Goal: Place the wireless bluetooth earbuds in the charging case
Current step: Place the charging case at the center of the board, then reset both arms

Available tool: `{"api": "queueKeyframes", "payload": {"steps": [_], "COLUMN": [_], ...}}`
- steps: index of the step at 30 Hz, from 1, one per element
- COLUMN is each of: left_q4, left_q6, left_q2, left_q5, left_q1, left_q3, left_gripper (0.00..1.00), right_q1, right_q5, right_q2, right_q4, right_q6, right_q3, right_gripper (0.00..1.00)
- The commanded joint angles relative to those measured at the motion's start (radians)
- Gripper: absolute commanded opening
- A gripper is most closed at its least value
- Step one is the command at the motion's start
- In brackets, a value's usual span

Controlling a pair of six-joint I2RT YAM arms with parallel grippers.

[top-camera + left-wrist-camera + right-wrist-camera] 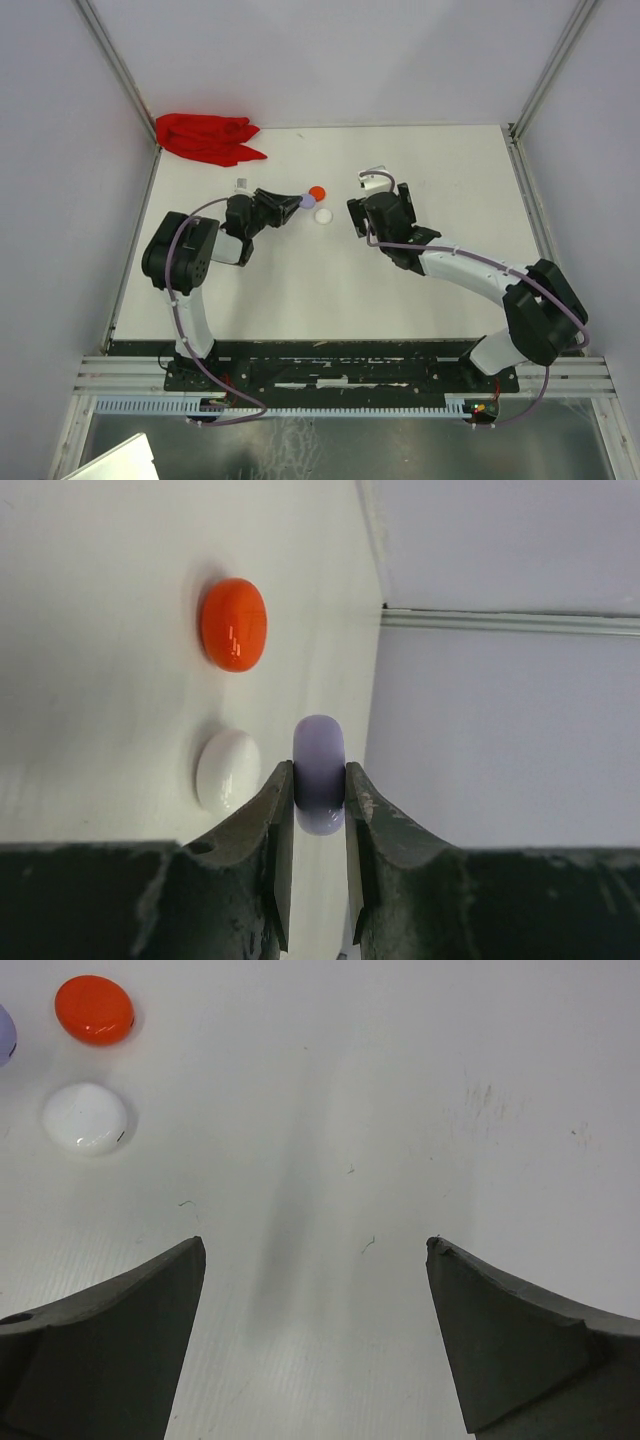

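Back-left corner of the white tabletop, far left of and behind the white case: crumpled red cloth. White glossy plastic pebble-shaped case taken as reference, lying flat near mid-tabletop. Left arm reaches in from the left of the white case, wrist rolled onto its side. The left fingers, dark and scuffed, are pressed in on the two broad faces of a lilac glossy plastic pebble-shaped case, gripping it level. About half of it shows past the fingertips. The lilac case sits just left of the white case, close beside it but apart. It is held clear of the tabletop. Orange-red glossy plastic pebble-shaped case lies flat just behind the white case, a little to its left, with a narrow gap between them and another to the lilac one. In the right wrist view the white case shows a short dark mark at its rim. Right of the white case, near but apart: right fingers spread wide, holding nothing, bare tabletop between them. They point down and toward the back. Tabletop there carries faint scuffs and a few hair-thin specks.
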Motion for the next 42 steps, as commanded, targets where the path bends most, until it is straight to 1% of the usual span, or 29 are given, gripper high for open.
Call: {"api": "queueKeyframes", "payload": {"steps": [1,11,14,15,17,19,27,33,35,38,41,42], "left_q4": [-0.137,-0.218,-0.232,-0.237,-0.247,-0.258,-0.29,-0.347,-0.381,-0.462,-0.529,-0.526], "left_q6": [0.192,0.28,0.299,0.304,0.317,0.326,0.347,0.366,0.384,0.418,0.417,0.408], "left_q2": [-0.044,-0.037,-0.032,-0.032,-0.029,-0.025,-0.018,-0.069,-0.109,-0.184,-0.268,-0.301], "left_q5": [-0.053,-0.118,-0.127,-0.13,-0.139,-0.142,-0.146,-0.16,-0.18,-0.231,-0.254,-0.259], "left_q1": [0.013,0.018,0.019,0.019,0.02,0.02,0.024,0.05,0.07,0.113,0.203,0.235], "left_q3": [0.049,0.079,0.084,0.085,0.091,0.095,0.104,0.093,0.083,0.073,0.047,0.012], "left_gripper": [0.03,0.03,0.04,0.07,0.17,0.24,0.41,0.55,0.61,0.65,0.67,0.67], "right_q1": [-0.013,-0.053,-0.061,-0.063,-0.068,-0.075,-0.096,-0.115,-0.131,-0.164,-0.223,-0.241], "right_q5": [-0.013,-0.04,-0.053,-0.055,-0.067,-0.081,-0.117,-0.121,-0.135,-0.147,-0.116,-0.114], "right_q2": [-0.063,-0.134,-0.146,-0.15,-0.156,-0.163,-0.184,-0.202,-0.208,-0.203,-0.184,-0.171], "right_q4": [0.016,-0.002,-0.01,-0.015,-0.019,-0.026,-0.056,-0.091,-0.116,-0.189,-0.301,-0.343], "right_q6": [0.02,0.064,0.071,0.072,0.079,0.087,0.109,0.145,0.169,0.217,0.315,0.347], "right_q3": [0.021,-0.021,-0.029,-0.03,-0.034,-0.038,-0.039,-0.028,-0.016,0.014,0.065,0.09], "right_gripper": [1.0,1.0,1.0,1.0,1.0,1.0,1.0,1.0,1.0,1.0,1.0,1.0]}}
